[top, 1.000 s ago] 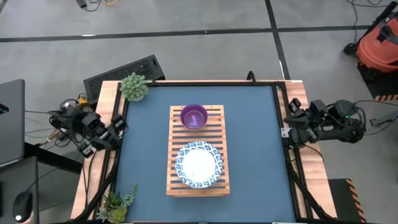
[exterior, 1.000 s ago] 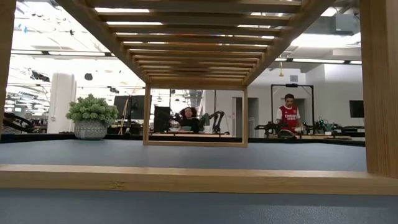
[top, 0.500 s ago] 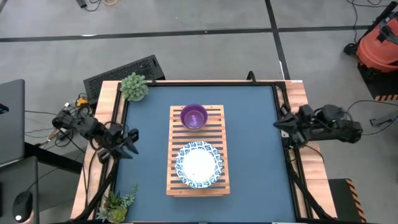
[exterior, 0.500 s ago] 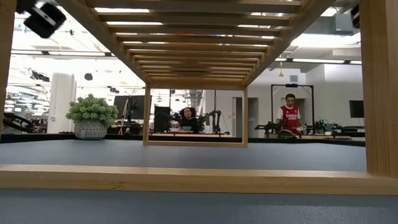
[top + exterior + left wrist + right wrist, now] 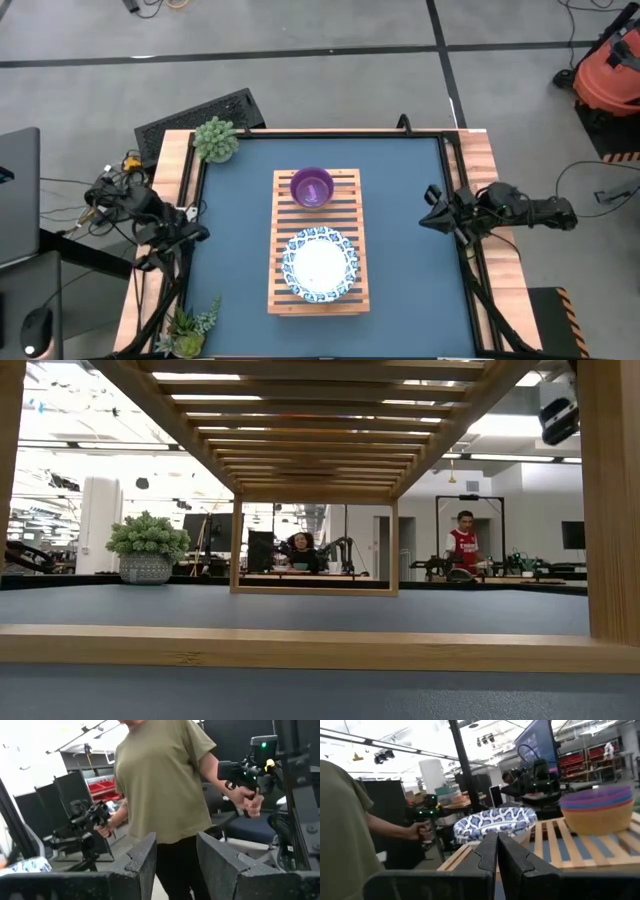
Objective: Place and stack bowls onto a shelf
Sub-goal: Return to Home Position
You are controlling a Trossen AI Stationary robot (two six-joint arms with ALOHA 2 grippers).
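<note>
Sitting on blue tabletop (image 5: pixel 410 230), shelf (image 5: pixel 318 216) (person (image 5: pixel 160 785) beyond)

A light-wood slatted shelf (image 5: pixel 340 215) was seen lying flat at the centre of the high view, its long side running top to bottom. Small plain bowls (image 5: pixel 311 187) were stacked upright on its upper end, purple uppermost; in the right wrist view yellow was seen at the bottom. White dishes (image 5: pixel 319 265) with blue patterned rims were nested upright on its lower half, apart from the bowls.
</note>
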